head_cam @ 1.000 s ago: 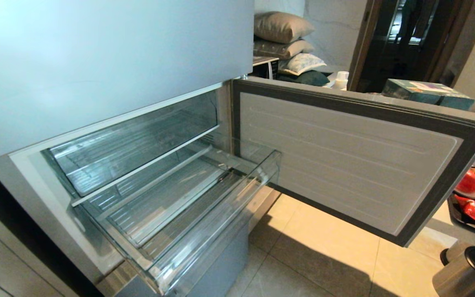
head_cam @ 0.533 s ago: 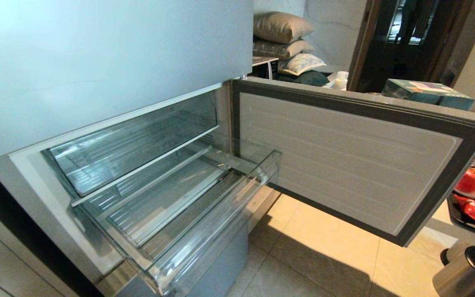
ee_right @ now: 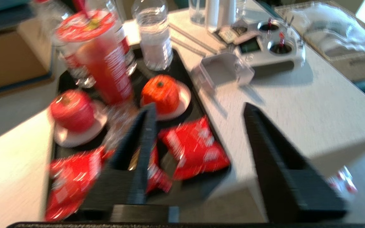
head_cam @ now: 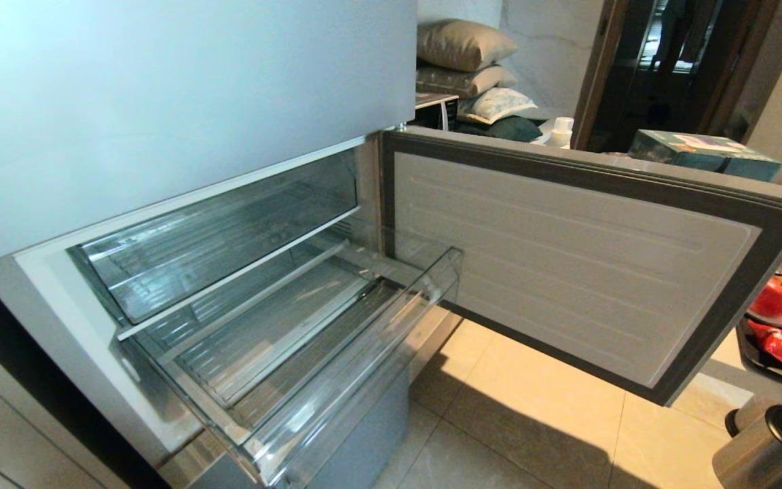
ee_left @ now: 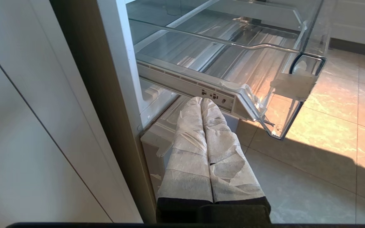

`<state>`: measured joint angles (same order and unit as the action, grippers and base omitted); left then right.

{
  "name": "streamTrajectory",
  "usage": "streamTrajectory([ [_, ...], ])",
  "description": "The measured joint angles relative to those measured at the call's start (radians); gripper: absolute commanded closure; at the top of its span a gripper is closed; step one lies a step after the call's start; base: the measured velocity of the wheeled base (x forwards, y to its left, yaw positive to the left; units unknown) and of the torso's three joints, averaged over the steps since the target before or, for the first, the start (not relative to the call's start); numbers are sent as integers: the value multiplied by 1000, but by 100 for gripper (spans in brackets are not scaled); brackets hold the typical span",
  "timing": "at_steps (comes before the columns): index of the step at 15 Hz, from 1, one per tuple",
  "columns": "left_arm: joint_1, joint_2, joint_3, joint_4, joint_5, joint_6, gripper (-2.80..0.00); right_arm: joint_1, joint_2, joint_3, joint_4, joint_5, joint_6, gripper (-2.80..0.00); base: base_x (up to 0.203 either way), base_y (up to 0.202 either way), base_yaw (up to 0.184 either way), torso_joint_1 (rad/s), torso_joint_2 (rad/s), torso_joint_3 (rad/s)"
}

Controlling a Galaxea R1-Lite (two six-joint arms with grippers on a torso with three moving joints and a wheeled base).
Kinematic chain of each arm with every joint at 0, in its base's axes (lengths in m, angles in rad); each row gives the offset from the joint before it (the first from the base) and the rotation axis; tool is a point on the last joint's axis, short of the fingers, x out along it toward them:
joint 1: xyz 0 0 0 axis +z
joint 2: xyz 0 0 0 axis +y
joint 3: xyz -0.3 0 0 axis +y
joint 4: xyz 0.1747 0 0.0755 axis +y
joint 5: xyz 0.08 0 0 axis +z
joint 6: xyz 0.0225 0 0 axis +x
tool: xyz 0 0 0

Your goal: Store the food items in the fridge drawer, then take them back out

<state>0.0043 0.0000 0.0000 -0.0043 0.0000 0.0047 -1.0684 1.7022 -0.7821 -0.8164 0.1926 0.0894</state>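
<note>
Right pincer [ee_right: 198, 139] (agape) above cluttered tray [ee_right: 59, 85]

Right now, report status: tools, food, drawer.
Right tool open above tray, nothing held. Left tool shut, parked below fridge drawer. Orange tomato-like item on its saucer; drawer out, empty.
</note>
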Motion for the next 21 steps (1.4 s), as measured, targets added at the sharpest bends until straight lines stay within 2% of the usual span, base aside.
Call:
streamTrajectory([
  [4,0,0,0,0,0,0,0,-36,233,-78,-244,175,4,-280,0,0,0,0,0,0],
  [6,0,0,0,0,0,0,0,-38,328,-165,-255,268,9,-280,0,0,0,0,0,0],
  [8,0,0,0,0,0,0,0,-31,409,-249,-257,320,8,-280,0,0,0,0,0,0],
  [11,0,0,0,0,0,0,0,-22,528,-367,-244,331,3,-280,0,0,0,0,0,0],
  [15,0,0,0,0,0,0,0,-4,647,-503,-210,386,7,-280,0,0,0,0,0,0],
  [21,0,0,0,0,0,0,0,50,776,-706,-160,328,8,-280,0,0,0,0,0,0],
])
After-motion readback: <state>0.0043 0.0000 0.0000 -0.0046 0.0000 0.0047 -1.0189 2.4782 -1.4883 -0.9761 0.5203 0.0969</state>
